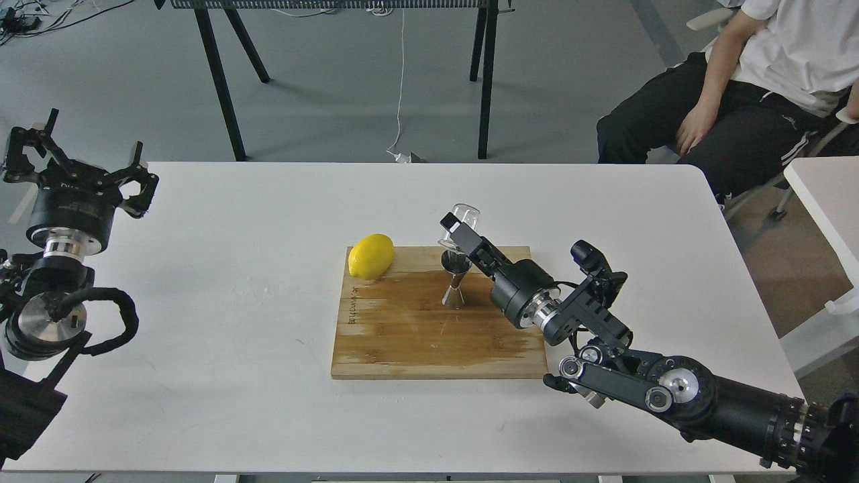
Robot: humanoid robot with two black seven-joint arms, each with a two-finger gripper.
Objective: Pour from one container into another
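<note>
A shiny steel jigger (456,282) stands upright on the wooden cutting board (416,335), near its back edge. Just behind and above it my right gripper (460,229) is shut on the small clear glass cup (465,216), which is held in the air close to the jigger's rim, tipped steeply, mouth down toward the jigger. The cup's lower part is hidden by the black fingers. My left gripper (80,164) hovers open at the table's far left edge, far from both containers.
A yellow lemon (370,255) lies at the board's back left corner. The white table (235,302) carries the board. A seated person (751,80) is beyond the table's back right corner, and a second table edge (822,194) shows at right.
</note>
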